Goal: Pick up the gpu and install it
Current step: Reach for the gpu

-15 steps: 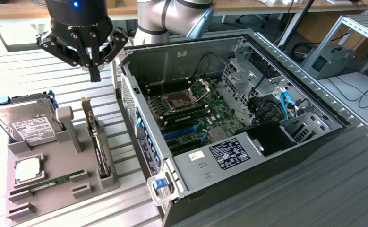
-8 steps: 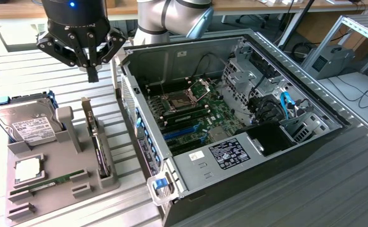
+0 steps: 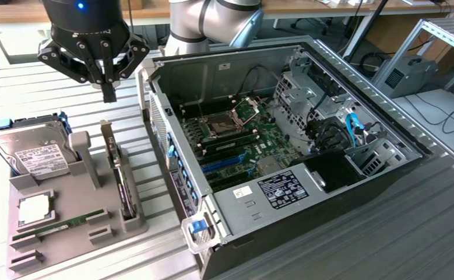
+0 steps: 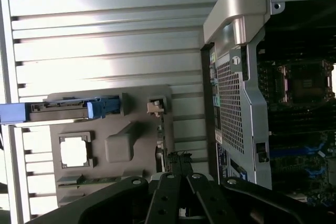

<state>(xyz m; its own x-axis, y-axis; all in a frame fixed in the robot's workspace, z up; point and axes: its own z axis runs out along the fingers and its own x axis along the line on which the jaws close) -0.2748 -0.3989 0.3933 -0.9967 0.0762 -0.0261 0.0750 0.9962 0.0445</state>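
Gripper (image 3: pixel 108 92) fully closed, empty, hovers above the bench. GPU (image 3: pixel 122 175) stands on edge in the grey fixture (image 3: pixel 79 230), at 6 o'clock from the gripper; long axis runs 12-to-6.

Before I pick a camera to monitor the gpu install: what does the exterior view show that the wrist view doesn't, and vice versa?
Exterior view: the gpu plainly, standing on edge in the grey holder; the hard drive's white label; blue cables; the shut, empty pincer apart from the gpu.
Wrist view: the case's perforated outer wall face-on, the hard drive edge-on.
Both: holder, hard drive, processor chip, open case, motherboard socket, pincer.
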